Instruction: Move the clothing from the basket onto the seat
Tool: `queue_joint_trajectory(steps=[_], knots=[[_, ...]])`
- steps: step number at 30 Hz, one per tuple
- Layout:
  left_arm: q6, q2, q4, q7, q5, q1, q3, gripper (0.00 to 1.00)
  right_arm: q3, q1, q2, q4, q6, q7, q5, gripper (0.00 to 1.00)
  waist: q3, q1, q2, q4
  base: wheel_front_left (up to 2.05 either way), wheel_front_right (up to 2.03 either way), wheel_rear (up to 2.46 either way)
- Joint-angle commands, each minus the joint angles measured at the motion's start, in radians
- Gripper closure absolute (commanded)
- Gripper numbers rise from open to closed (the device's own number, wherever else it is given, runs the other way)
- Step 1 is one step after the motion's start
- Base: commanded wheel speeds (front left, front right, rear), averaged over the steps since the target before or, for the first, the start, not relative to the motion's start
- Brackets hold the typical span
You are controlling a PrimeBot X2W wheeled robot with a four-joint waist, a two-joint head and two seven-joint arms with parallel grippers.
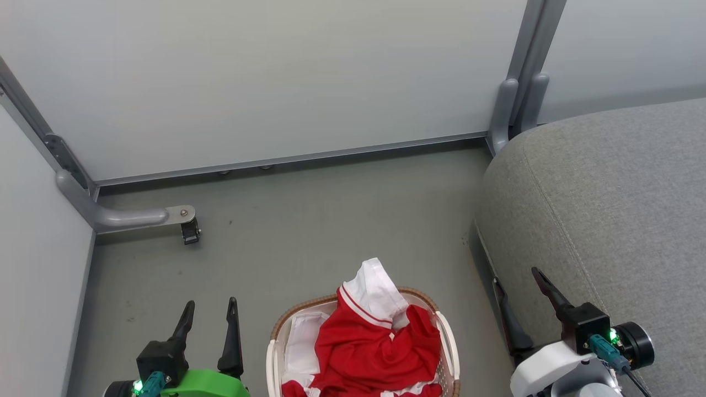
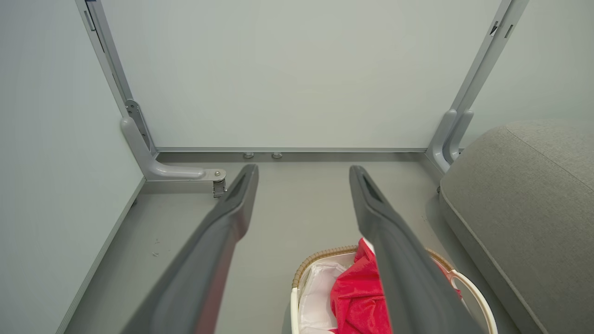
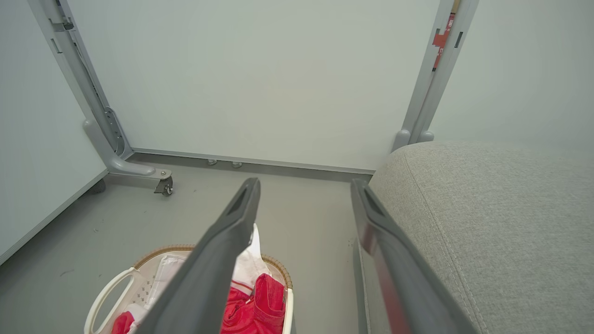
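Both jaws stand wide apart and empty: left gripper (image 1: pixel 210 306), right gripper (image 1: pixel 517 280).
Pale wall panels (image 1: pixel 276 82) close the left side and back, with a metal foot and caster (image 1: pixel 190 231) in the left corner. On the grey floor (image 1: pixel 309 220), the left gripper hovers just left of the basket (image 1: pixel 287 320), where red-and-white clothing (image 1: pixel 369 342) is heaped above the rim. Open floor lies behind it. The right gripper hangs at the seat's (image 1: pixel 606 209) rounded edge.
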Motion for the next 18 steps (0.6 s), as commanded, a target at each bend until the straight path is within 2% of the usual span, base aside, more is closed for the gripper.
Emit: queue_joint_trajectory(steps=[1,12,18], knots=[[0.003,0.007,0.003,-0.004,-0.001,0.000,0.002,0.00,-0.001,0.008,-0.006,0.002,0.000,-0.005,0.007,0.00,0.000,0.0000,0.0000,-0.001,0.00,0.00,0.00],[-0.002,0.007,-0.006,-0.004,-0.006,-0.006,-0.010,0.00,-0.004,0.002,-0.006,-0.012,0.000,-0.005,0.008,0.00,0.017,0.0000,0.0000,-0.003,0.00,0.00,0.00],[-0.008,0.006,-0.002,-0.004,0.005,-0.051,-0.032,0.00,-0.002,-0.030,-0.006,-0.036,0.000,-0.005,0.005,0.00,0.079,0.0000,0.0000,-0.010,0.00,0.00,0.00]])
